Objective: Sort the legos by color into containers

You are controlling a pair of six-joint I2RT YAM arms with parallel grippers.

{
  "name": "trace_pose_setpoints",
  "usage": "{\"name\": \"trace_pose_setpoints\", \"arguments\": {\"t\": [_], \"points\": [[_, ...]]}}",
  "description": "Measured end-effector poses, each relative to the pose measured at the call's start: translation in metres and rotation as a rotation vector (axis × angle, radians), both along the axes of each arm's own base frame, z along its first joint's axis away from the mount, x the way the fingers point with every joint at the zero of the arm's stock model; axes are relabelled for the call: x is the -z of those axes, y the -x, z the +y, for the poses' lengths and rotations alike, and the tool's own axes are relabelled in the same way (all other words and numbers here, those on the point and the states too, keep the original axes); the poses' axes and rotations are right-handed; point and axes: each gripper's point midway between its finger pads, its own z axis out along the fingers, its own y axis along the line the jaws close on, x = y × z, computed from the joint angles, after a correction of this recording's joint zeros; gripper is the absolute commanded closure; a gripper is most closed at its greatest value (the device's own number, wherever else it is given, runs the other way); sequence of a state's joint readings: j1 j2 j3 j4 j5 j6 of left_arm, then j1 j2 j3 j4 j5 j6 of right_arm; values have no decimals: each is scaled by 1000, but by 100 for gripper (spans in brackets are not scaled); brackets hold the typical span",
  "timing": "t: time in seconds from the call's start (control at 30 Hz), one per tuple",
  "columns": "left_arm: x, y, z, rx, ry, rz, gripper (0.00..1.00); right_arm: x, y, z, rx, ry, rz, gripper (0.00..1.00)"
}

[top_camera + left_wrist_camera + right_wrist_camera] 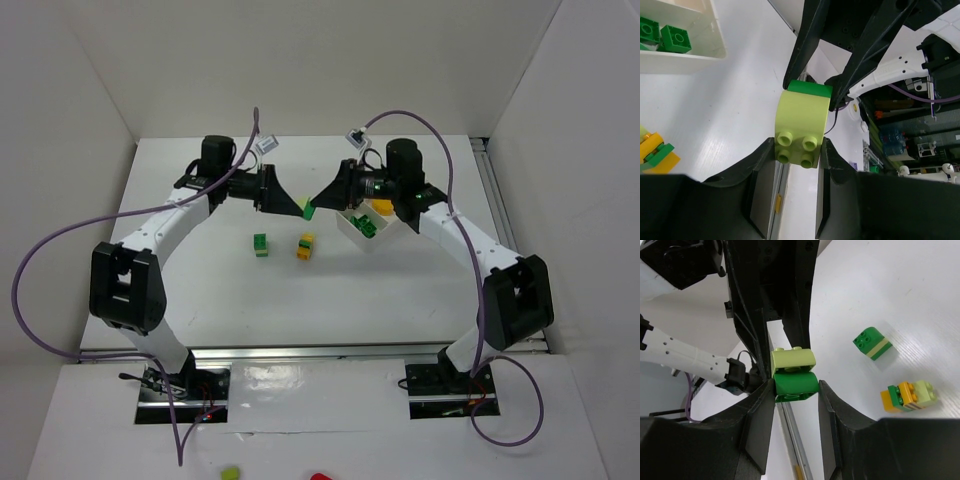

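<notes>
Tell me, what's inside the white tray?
In one compartment of the white tray lie dark green bricks, in another something yellow. The right arm covers its far corner, so that part is hidden.

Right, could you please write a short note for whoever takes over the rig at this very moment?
Left gripper: fingers shut on the pale green brick.
Right gripper: fingers shut on the dark green brick joined to it.
Tray: green bricks in one compartment, a yellow brick in another.
Left to do: split and bin this pair, then the green stack and yellow stack on the table.
</notes>
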State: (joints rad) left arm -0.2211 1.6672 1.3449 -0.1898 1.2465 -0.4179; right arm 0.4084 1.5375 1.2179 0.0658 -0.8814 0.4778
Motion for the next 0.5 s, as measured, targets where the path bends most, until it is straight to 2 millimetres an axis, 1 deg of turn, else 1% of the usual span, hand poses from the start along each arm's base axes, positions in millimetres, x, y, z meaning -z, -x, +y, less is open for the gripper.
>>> {"name": "trace_pose_setpoints", "arguments": {"t": [0.13, 0.23, 0.33, 0.43, 0.5], "points": [[3, -5, 2, -24, -11, 12, 100, 6, -3, -7, 39, 33, -1, 90], [4, -15, 10, -74, -16, 24, 100, 18, -2, -17, 66, 80, 10, 90], [6, -24, 18, -125, -26, 46, 100, 31, -7, -28, 109, 134, 26, 90], [9, -29, 20, -157, -37, 56, 100, 47, -18, -43, 194, 197, 59, 90], [11, -32, 21, -175, -47, 62, 100, 60, -34, -60, 328, 266, 85, 90]]}}
